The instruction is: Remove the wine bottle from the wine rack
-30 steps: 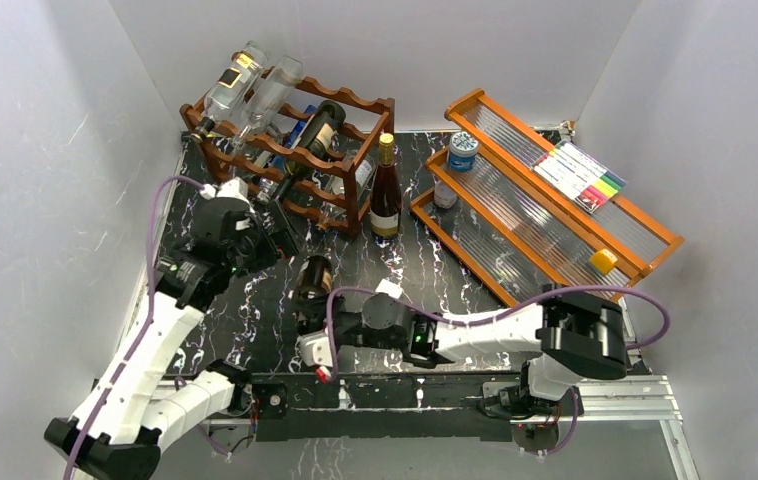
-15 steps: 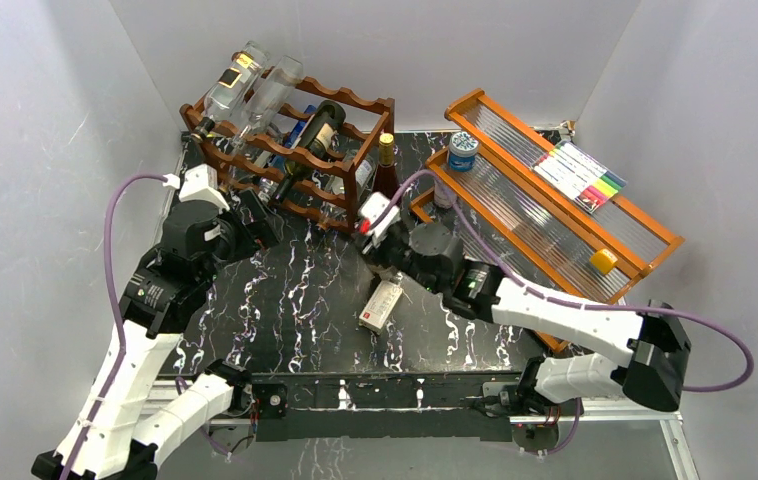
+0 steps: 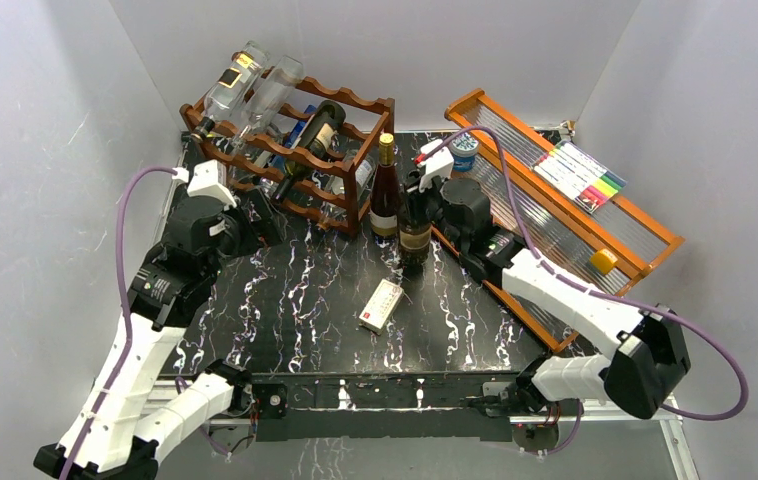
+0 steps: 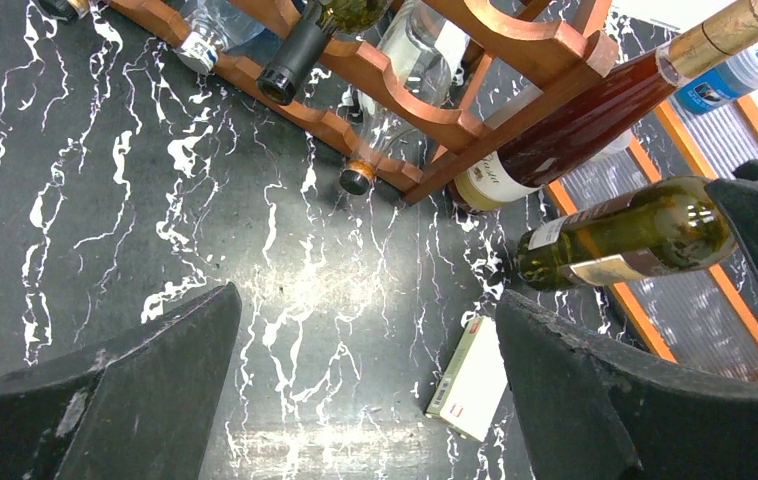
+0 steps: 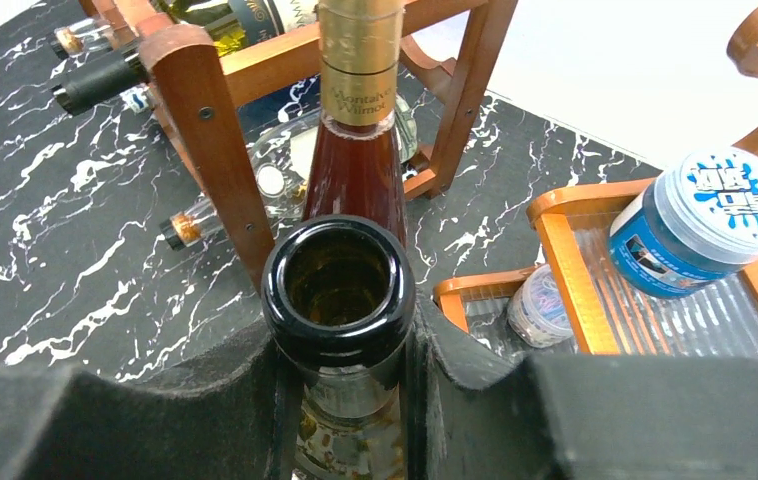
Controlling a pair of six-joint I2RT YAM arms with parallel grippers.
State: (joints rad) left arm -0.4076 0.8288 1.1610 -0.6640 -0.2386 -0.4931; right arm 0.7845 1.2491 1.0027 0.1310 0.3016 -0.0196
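The wine bottle (image 3: 415, 238) is held upright, off the wine rack (image 3: 290, 150), just to the right of the rack's front corner post. It is set just beside a reddish bottle (image 3: 385, 190) with a gold-foiled neck, which stands on the desk (image 3: 295, 290). Its neck is pinched between the right jaws, just under the open mouth. In the right wrist view the dark pads (image 5: 215, 420) are seen pressed against both sides of the glass. Whether its base touches the desk cannot be told. The left jaws are spread wide and are held over the desk just in front of the rack, well apart from the gripped bottle. A small white box (image 3: 381, 305) is seen lying flat on the desk near the bottle's base. Other bottles (image 3: 310, 128) are laid in the rack's tiers
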